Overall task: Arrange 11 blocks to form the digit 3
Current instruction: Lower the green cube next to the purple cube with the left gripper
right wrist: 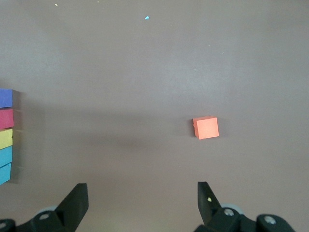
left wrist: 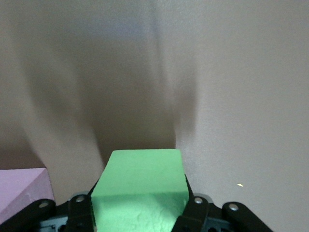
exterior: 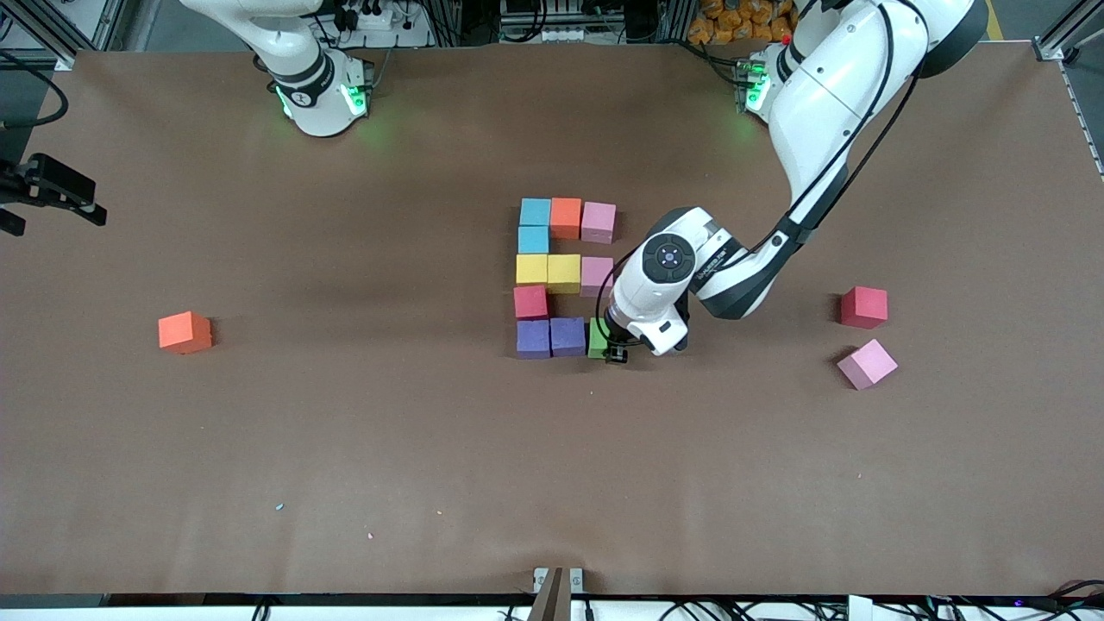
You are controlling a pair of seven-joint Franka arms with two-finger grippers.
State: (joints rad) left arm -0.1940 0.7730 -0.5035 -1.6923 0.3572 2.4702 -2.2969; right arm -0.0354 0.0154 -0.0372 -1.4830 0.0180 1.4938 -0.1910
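The digit 3 figure lies mid-table. Its bar farthest from the front camera is a teal block [exterior: 535,211], an orange block [exterior: 566,217] and a pink block [exterior: 598,222]. A second teal block [exterior: 533,239] joins it to two yellow blocks [exterior: 548,270] and a pink one [exterior: 596,276]. A red block [exterior: 530,302] leads to two purple blocks [exterior: 550,337]. Beside them is a green block [exterior: 597,338] [left wrist: 142,174], low at the table, with my left gripper [exterior: 614,347] [left wrist: 139,205] shut on it. My right gripper [right wrist: 142,191] hangs open and empty, high over bare table.
Loose blocks: an orange one [exterior: 185,332] [right wrist: 206,128] toward the right arm's end, a red one [exterior: 863,307] and a pink one [exterior: 867,363] toward the left arm's end. A pale pink-purple block corner [left wrist: 21,191] shows beside the left gripper. A black device [exterior: 52,190] juts in at the table edge.
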